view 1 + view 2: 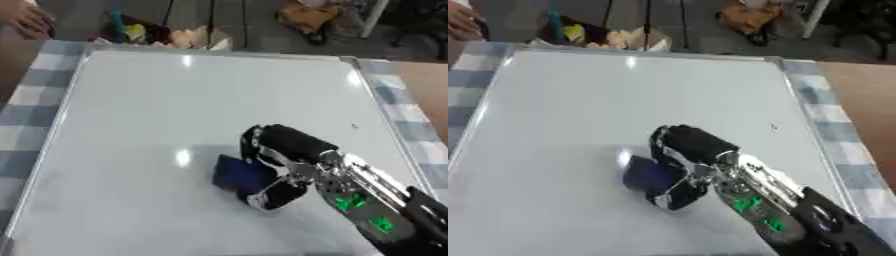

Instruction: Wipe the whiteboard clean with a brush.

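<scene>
The flat, glossy whiteboard [157,125] is plain white with a pale silver-grey frame, lying on a blue-and-white checked cloth [35,100]. The small rectangular brush [238,174] is dark navy blue. The robot's right hand [280,150] is black with silver metal parts, and green patches show on its forearm.

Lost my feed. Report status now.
Right hand shut on the blue brush, pressed to the whiteboard. Left hand unseen. Small dark mark near right edge.
</scene>
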`<action>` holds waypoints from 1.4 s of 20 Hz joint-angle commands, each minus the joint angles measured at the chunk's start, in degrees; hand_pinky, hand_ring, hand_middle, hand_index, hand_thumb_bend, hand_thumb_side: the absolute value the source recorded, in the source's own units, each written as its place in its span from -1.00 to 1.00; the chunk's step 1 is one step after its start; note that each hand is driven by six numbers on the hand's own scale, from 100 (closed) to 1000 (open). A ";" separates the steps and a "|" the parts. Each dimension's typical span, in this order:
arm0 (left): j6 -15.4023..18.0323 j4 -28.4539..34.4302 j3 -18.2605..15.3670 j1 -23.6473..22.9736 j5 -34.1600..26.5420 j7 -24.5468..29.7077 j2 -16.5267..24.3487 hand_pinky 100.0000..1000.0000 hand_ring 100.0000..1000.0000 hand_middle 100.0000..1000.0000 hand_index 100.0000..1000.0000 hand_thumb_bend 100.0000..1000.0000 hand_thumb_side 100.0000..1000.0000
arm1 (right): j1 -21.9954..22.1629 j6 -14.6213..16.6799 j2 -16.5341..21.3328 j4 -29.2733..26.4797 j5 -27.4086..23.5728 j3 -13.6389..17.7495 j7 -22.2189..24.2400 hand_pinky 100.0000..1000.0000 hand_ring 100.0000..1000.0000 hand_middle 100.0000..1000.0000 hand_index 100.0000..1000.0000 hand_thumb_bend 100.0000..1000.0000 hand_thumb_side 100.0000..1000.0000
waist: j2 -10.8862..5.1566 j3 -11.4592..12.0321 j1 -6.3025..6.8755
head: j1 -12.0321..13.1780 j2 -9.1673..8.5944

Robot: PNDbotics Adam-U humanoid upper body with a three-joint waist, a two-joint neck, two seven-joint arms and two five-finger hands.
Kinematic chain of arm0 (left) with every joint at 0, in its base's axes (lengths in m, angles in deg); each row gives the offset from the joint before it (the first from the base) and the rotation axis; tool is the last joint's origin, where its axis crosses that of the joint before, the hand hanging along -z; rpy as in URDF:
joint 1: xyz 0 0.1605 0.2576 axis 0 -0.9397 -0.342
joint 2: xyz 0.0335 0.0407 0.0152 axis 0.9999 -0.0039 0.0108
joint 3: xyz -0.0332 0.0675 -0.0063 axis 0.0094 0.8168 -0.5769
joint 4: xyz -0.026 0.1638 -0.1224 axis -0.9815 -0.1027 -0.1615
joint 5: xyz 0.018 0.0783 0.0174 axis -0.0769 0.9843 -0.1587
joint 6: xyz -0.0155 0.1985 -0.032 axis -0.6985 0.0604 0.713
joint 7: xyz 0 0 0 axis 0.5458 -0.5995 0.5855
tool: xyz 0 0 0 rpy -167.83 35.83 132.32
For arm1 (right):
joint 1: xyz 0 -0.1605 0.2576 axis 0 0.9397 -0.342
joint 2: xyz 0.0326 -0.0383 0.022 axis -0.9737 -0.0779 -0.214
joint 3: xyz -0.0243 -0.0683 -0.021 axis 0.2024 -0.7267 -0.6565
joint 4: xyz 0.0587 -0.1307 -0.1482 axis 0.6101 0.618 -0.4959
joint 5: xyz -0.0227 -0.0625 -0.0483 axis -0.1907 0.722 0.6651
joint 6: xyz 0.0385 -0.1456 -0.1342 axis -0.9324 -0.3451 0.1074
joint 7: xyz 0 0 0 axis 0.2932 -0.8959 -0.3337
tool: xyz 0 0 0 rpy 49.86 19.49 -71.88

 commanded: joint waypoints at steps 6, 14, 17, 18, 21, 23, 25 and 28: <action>-0.02 1.02 0.23 0.83 -0.11 0.30 0.13 -0.40 0.35 0.04 -0.11 -0.90 0.92 | -0.78 -0.01 0.52 -0.04 0.02 0.05 -1.59 -0.11 0.14 -0.20 -1.00 -0.59 -1.00 | -1.02 -0.01 0.18 | -0.26 -0.73; -0.15 1.02 0.20 0.75 -0.08 0.38 0.16 -0.40 0.35 0.05 -0.11 -0.90 0.92 | -0.45 -0.63 0.92 -0.62 -0.64 0.26 -2.75 -0.25 0.04 -0.34 -1.00 -0.68 -1.00 | -1.16 -0.24 0.29 | -0.18 -0.65; -0.22 1.02 0.22 0.70 -0.07 0.41 0.19 -0.40 0.35 0.05 -0.11 -0.91 0.91 | -0.20 -0.70 1.35 -1.30 -0.91 0.27 -2.97 -0.26 0.03 -0.35 -1.00 -0.72 -1.00 | -1.30 -0.37 0.33 | -0.14 -0.57; -0.24 1.02 0.22 0.68 -0.08 0.41 0.20 -0.40 0.35 0.05 -0.11 -0.91 0.91 | -0.11 -0.67 1.51 -1.62 -1.00 0.29 -2.98 -0.26 0.03 -0.35 -1.00 -0.74 -1.00 | -1.35 -0.42 0.35 | -0.12 -0.55; -0.29 1.02 0.22 0.61 -0.07 0.41 0.23 -0.40 0.35 0.05 -0.11 -0.91 0.91 | 0.22 -0.72 2.00 -2.50 -1.22 0.47 -2.96 -0.29 0.02 -0.36 -1.00 -0.83 -1.00 | -1.48 -0.54 0.40 | -0.09 -0.57; -0.33 1.02 0.21 0.58 -0.08 0.39 0.28 -0.40 0.35 0.05 -0.11 -0.91 0.91 | 0.65 -0.66 2.55 -3.12 -1.24 0.57 -2.96 -0.30 0.00 -0.37 -1.00 -0.87 -1.00 | -1.60 -0.68 0.41 | -0.04 -0.58; -0.35 1.02 0.22 0.55 -0.09 0.40 0.31 -0.40 0.35 0.05 -0.11 -0.91 0.91 | 1.08 -0.64 2.98 -3.77 -1.30 0.74 -2.99 -0.32 0.00 -0.40 -1.00 -0.88 -1.00 | -1.68 -0.81 0.46 | 0.03 -0.58; -0.35 1.02 0.21 0.50 -0.12 0.37 0.36 -0.40 0.35 0.05 -0.11 -0.91 0.91 | 1.68 -0.71 3.53 -4.75 -1.61 1.06 -3.00 -0.34 -0.01 -0.42 -1.00 -0.92 -1.00 | -1.80 -1.01 0.57 | 0.10 -0.57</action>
